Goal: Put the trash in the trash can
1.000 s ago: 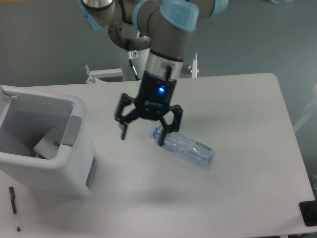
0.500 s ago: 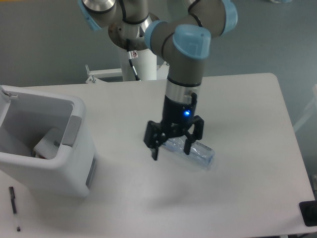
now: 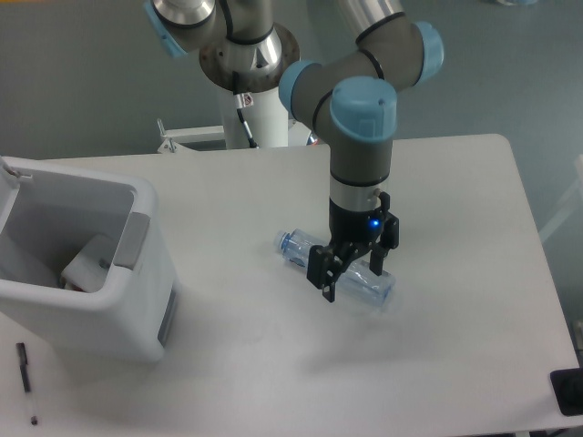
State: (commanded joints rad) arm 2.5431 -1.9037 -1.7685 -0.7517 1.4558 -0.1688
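Observation:
A clear bluish plastic bottle (image 3: pixel 301 248) with a blue cap lies on its side on the white table, cap end to the left. My gripper (image 3: pixel 353 274) is open and above the bottle, not yet down around it. The large white trash can (image 3: pixel 137 314) stands at the left edge of the table. A small white carton (image 3: pixel 88 266) lies inside it.
A thin black pen (image 3: pixel 25 369) lies on the table in front of the trash can. A black object (image 3: pixel 568 391) sits at the table's front right corner. The robot's base post (image 3: pixel 260 123) stands behind the table's far edge.
My gripper has moved right and down, from beside the bottle's cap end to above the bottle. The bottle has not moved.

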